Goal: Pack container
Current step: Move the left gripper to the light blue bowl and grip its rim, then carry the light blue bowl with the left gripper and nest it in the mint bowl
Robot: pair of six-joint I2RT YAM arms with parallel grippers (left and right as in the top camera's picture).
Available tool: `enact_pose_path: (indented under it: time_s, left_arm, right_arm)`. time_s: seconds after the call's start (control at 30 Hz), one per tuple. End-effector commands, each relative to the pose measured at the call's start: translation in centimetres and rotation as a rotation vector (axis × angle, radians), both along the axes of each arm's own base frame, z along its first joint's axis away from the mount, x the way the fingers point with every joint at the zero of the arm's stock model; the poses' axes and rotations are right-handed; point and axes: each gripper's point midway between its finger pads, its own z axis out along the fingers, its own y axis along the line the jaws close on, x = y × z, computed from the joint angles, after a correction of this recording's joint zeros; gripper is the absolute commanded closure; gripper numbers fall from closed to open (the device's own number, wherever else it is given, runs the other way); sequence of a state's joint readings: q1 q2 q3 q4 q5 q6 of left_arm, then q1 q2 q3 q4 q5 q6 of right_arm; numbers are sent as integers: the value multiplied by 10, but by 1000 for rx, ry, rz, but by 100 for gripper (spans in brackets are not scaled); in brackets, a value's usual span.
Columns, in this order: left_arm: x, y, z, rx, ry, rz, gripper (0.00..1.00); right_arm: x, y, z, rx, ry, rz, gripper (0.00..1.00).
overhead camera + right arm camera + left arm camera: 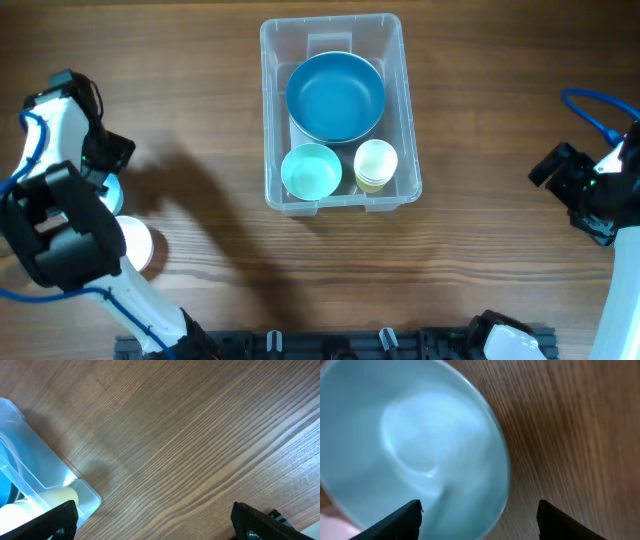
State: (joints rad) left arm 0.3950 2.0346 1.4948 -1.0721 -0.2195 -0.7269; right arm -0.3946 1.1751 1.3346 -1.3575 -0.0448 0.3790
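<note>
Filling the left wrist view, a pale aqua bowl is sitting on the wood table right under the left gripper. Its jaws are standing wide apart, one fingertip over the bowl's inside and the other over bare wood, the rim running between them, nothing pinched yet. The right gripper is also spread and empty, hovering over the table well apart from the container, which is only showing one corner in that view. Overhead, the container is sitting at top centre between the arms, already carrying a big blue bowl, a small aqua bowl and a stack of cream cups beside it. A white round item is waiting by the left arm. The container is looking like thin clear plastic: probably light, slick, with walls flexing a little under a pinch, and the load inside is adding weight and could shift if it is tilted. Best hold is likely the moulded rim on a side wall. For packing it is probably not needing a grip at all, just drops from above into the free spots.
</note>
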Motion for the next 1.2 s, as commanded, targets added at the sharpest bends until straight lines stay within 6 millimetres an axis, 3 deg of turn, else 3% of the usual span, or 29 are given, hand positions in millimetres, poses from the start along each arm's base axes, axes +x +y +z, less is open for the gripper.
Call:
enact_pose_path:
  time_s: [0.0, 0.03, 0.07, 0.1, 0.13, 0.17, 0.27, 0.47, 0.57, 0.67, 0.77, 0.9, 0.97, 1.07, 1.17]
  left_arm:
    - [1, 1, -12, -7, 11, -13, 32]
    - [3, 2, -12, -4, 3, -13, 36]
    - [5, 3, -12, 0, -5, -13, 62]
    - [6, 4, -12, 2, -9, -13, 77]
    - [7, 4, -12, 2, -10, -13, 87]
    - [7, 4, -12, 2, -10, -13, 91]
    - [7, 4, -12, 3, -13, -14, 96]
    - [16, 6, -5, 9, -27, -93, 96]
    - [27, 6, 25, 31, -77, -104, 96]
    - [46, -7, 77, 69, -182, -157, 96]
    - [70, -70, 155, 44, -381, -343, 96]
    - [66, -172, 209, 0, -514, -608, 96]
    - [56, -235, 219, -44, -543, -739, 96]
    - [36, -316, 215, -119, -541, -890, 96]
    - [18, -365, 209, -153, -528, -979, 96]
  right_arm:
    - [0, 1, -1, 5, 4, 11, 0]
    - [0, 1, -1, 5, 5, 12, 0]
    - [0, 1, -1, 5, 4, 11, 0]
    - [0, 1, -1, 5, 4, 11, 0]
    - [0, 1, -1, 5, 5, 11, 0]
    - [0, 1, -1, 5, 4, 11, 0]
    - [0, 0, -1, 5, 4, 11, 0]
    - [0, 1, -1, 5, 5, 11, 0]
    - [0, 0, -1, 5, 4, 11, 0]
    - [0, 0, -1, 5, 4, 11, 0]
    - [0, 0, -1, 5, 3, 11, 0]
    - [0, 0, -1, 5, 3, 11, 0]
    - [0, 0, -1, 5, 3, 11, 0]
    - [0, 1, -1, 6, 4, 11, 0]
    - [0, 1, -1, 6, 5, 11, 0]
